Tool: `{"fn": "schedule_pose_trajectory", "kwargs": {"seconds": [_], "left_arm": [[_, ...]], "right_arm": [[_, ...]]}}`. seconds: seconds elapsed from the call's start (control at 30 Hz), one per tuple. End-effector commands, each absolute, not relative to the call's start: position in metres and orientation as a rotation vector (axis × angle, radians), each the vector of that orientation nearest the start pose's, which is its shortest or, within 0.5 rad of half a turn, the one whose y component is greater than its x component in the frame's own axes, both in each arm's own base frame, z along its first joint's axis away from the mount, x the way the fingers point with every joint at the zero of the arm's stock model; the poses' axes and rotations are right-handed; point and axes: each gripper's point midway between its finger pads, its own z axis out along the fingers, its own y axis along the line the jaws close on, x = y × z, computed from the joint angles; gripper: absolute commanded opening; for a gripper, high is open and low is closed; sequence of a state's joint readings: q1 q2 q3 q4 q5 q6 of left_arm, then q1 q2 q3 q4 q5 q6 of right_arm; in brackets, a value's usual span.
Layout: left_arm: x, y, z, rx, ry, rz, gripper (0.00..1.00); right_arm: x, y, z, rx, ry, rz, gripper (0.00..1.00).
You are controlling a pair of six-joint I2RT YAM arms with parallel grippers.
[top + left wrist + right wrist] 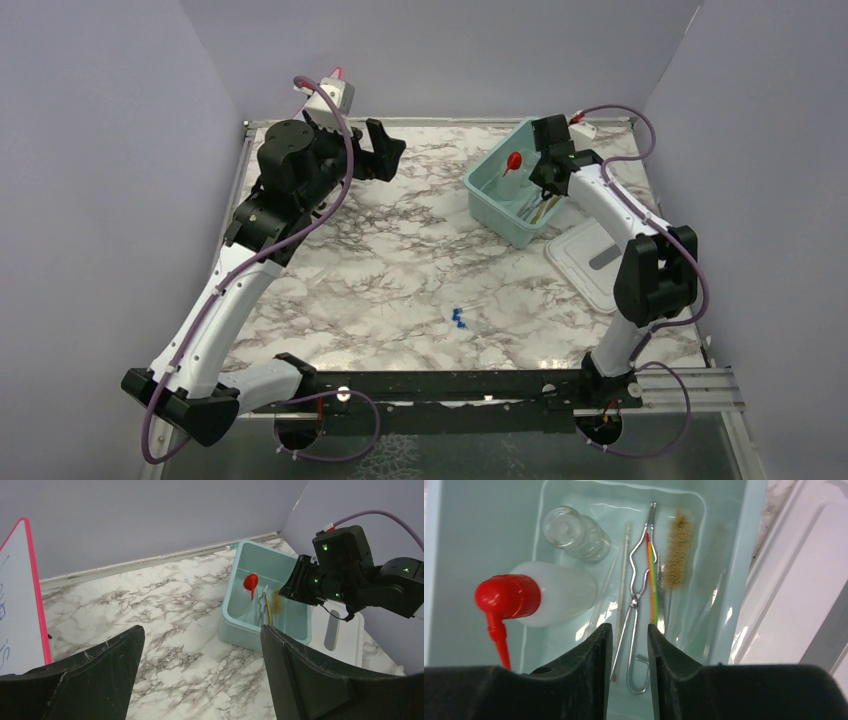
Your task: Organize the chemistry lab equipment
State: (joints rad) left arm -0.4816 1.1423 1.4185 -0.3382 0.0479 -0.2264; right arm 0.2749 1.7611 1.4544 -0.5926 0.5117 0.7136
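Note:
The pale teal tub point(490, 205) holds a white bottle with a red funnel-like spout point(506, 596), a small clear glass vessel point(574, 532), metal tongs point(639, 580), a thin red, yellow and green striped strip and a tan-bristled wire brush point(676, 550). My right gripper point(629, 627) hovers over the tub above the tongs' loop end, its jaws a narrow gap apart with nothing between them. Blue-capped clear tubes point(458, 320) lie on the marble near the front centre. My left gripper point(201, 630) hangs wide open and empty above the far left of the table.
The tub's white lid point(595, 262) lies flat on the table to the right of the tub. A pink-edged whiteboard point(20, 595) stands at the left edge of the left wrist view. Grey walls close in the back and both sides.

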Motion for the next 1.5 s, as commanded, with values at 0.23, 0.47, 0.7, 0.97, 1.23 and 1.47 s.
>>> {"fn": "schedule_pose_trajectory", "kwargs": {"seconds": [0.23,0.47,0.7,0.97,1.23,1.47], "left_arm": [[0.314,-0.221,0.415,0.391,1.63,-0.721,0.88],[0.268,-0.279,0.383,0.723,1.597,-0.947,0.84],[0.235,-0.326,0.3,0.952,1.702,-0.977,0.68],[0.23,-0.351,0.186,1.091,1.925,-0.829,0.56],[0.216,-0.38,0.121,1.251,2.001,-0.786,0.55],[0.211,-0.403,0.071,1.301,2.083,-0.663,0.51]], "right_arm": [[0.431,0.092,0.233,0.367,2.158,0.132,0.42],[0.399,0.106,0.241,0.313,2.161,0.281,0.42],[0.37,0.118,0.241,0.339,2.179,0.42,0.42],[0.335,0.121,0.258,0.371,2.102,0.548,0.42],[0.302,0.09,0.235,0.672,2.085,0.473,0.42],[0.285,0.087,0.221,0.733,2.099,0.494,0.42]]}}
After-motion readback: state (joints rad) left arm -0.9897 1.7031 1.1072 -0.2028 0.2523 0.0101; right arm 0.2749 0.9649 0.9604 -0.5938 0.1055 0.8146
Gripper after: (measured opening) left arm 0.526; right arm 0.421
